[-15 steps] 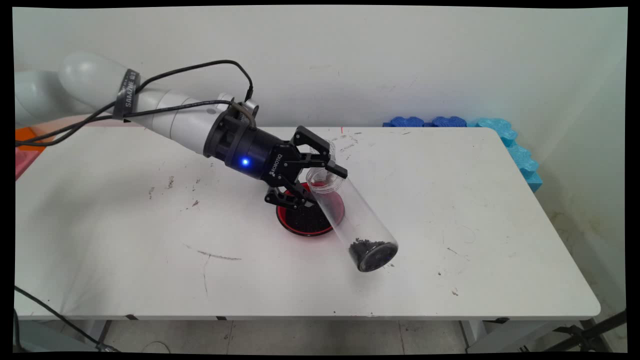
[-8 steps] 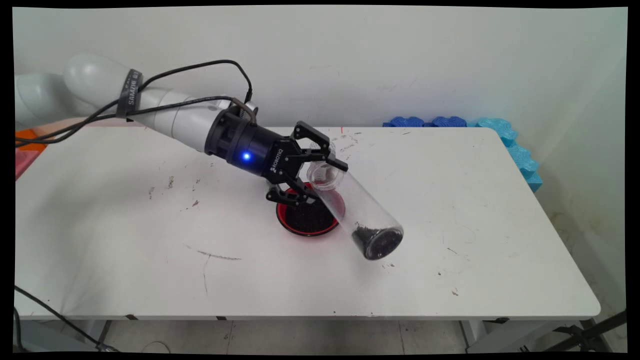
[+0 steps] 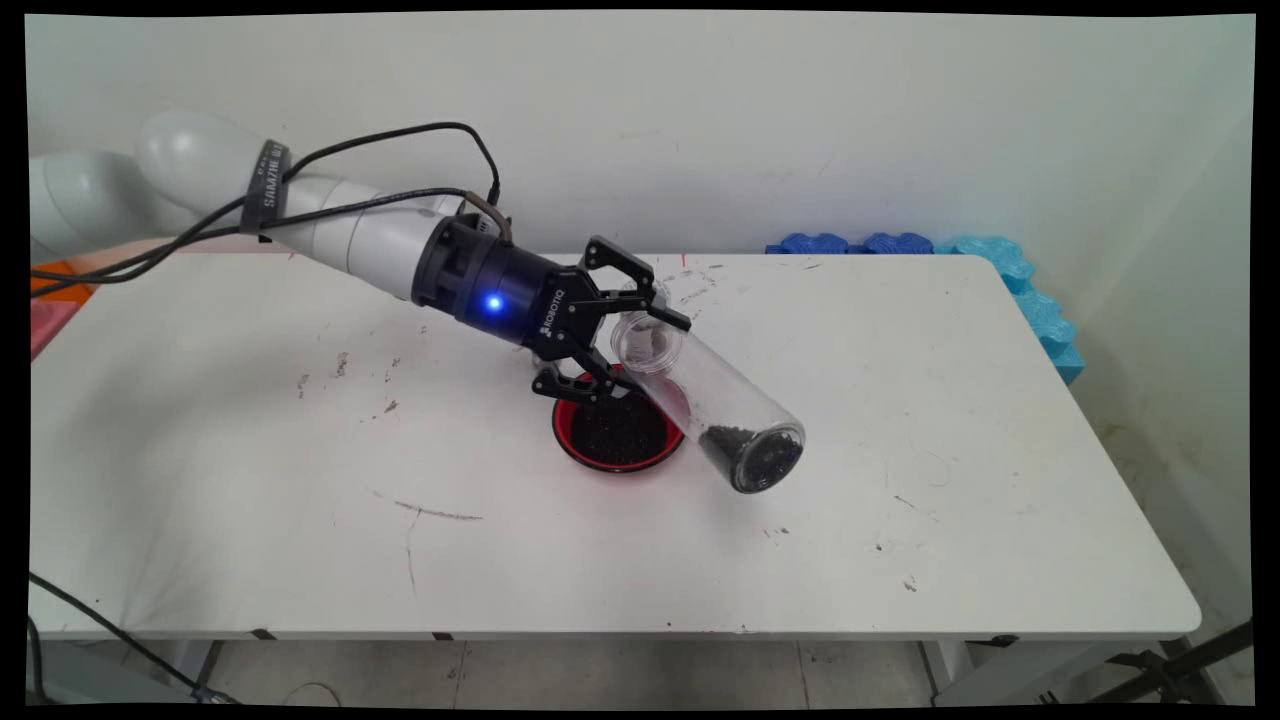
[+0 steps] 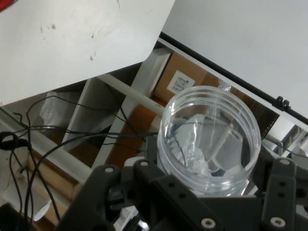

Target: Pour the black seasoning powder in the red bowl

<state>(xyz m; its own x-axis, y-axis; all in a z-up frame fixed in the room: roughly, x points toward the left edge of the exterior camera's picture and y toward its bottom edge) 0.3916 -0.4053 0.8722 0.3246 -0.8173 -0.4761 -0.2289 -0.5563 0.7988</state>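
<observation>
White table (image 3: 900, 420): gripper (image 3: 625, 335) clamps a clear, probably light, slippery plastic jar (image 3: 715, 410) near its mouth, tilted above the red dish (image 3: 618, 438), black granules at its base.

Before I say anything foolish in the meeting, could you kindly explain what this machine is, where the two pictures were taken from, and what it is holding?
It is a white robot arm ending in a black two-finger gripper. The main view comes from a fixed camera above the near side of the white table, looking across to the wall. The hand view comes from a camera on the hand itself, so you look along the fingers at whatever they grip. The gripper is shut on the neck of a clear plastic jar, held tilted in the air with its base lower and a little dark granular material inside. On the table under it sits a red dish of the same dark grains. Blue foam pieces lie past the far right corner.
</observation>
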